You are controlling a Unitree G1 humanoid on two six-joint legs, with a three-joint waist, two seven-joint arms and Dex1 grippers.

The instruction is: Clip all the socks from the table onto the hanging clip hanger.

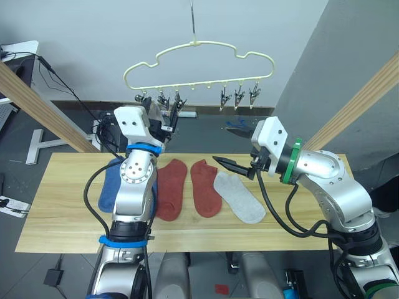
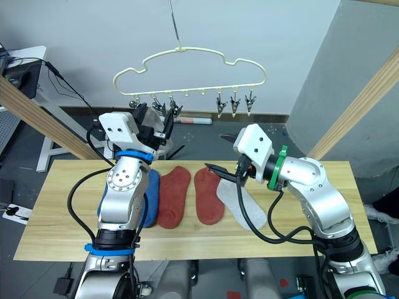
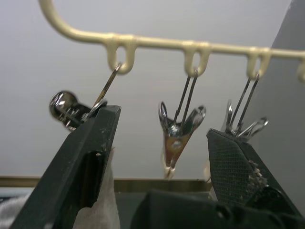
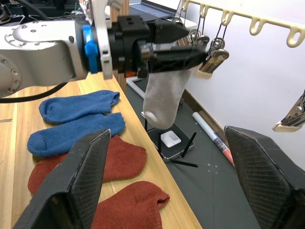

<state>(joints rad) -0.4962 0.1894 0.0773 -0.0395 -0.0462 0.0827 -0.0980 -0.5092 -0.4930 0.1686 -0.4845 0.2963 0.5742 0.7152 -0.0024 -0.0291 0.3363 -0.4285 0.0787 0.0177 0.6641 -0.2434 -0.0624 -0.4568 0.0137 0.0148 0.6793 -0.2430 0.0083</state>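
The cream clip hanger [image 1: 199, 47] hangs above the table's far edge with several metal clips [image 1: 237, 96] under it. My left gripper [image 1: 169, 117] is raised to the left-hand clips, fingers apart. A light grey sock [image 4: 164, 95] hangs just beneath those fingers, its fabric lying against one finger [image 3: 90, 157]. The end clip [image 3: 66, 109] is pulled sideways toward that finger; whether it bites the sock is hidden. On the table [image 1: 62, 230] lie two blue socks [image 1: 111, 184], two rust-red socks [image 1: 171, 190] and a second grey sock [image 1: 240, 198]. My right gripper [image 1: 227, 164] hovers open above that grey sock's cuff.
Two slanted wooden poles [image 1: 37, 103] [image 1: 361, 106] of the frame flank the hanger on either side. Cables and small items lie on the floor [image 4: 176, 143] behind the table. The table's left and right ends are bare wood.
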